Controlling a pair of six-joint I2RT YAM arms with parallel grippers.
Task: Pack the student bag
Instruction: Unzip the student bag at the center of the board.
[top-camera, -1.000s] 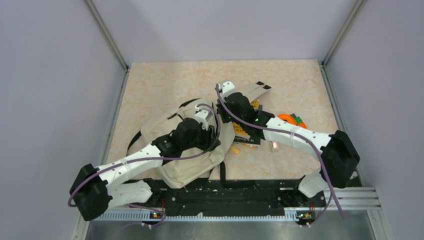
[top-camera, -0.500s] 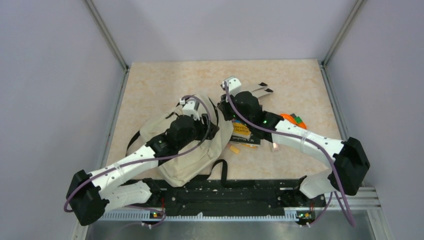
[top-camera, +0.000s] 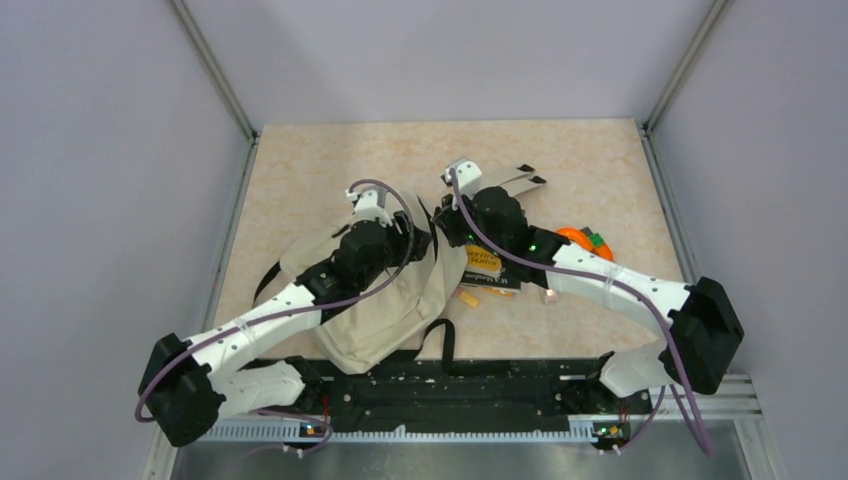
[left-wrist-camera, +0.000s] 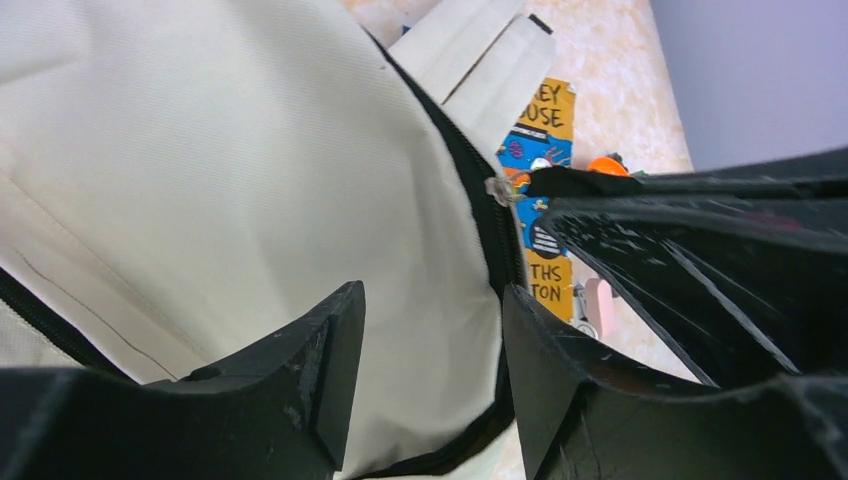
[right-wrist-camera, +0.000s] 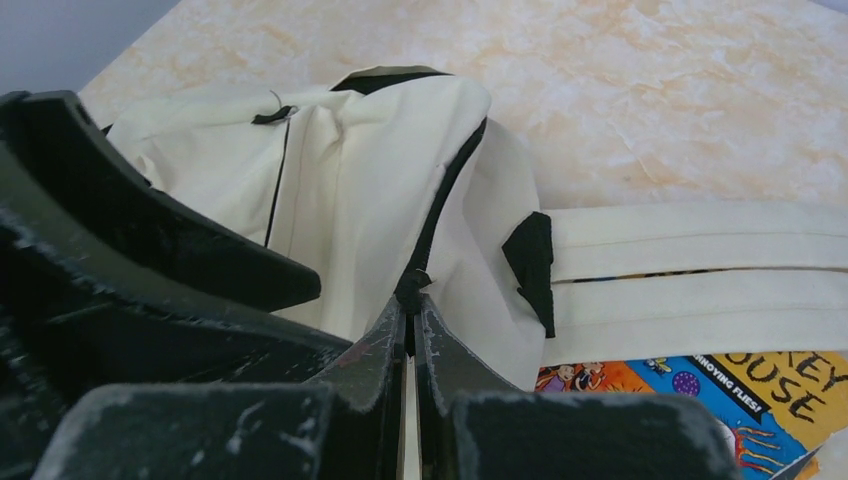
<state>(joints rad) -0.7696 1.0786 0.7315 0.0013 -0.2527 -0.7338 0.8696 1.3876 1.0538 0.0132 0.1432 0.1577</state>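
We judge the step in hand to be opening the student bag, which lies slumped on the table with nothing visibly packed. The right gripper is closed at the bag's upper edge, apparently pinching the black zip tab. The left gripper hovers over the bag's canvas with its jaws apart, holding nothing. Next, we think, the left jaws must clamp the canvas beside the zip to brace it while the right draws the tab along the track.

From above, both arms cover the bag's mouth, so we cannot tell how far the zip is undone. Just beside the bag, a book lies partly under the shoulder straps, its title cut off. Beyond it, an orange thing is half hidden.
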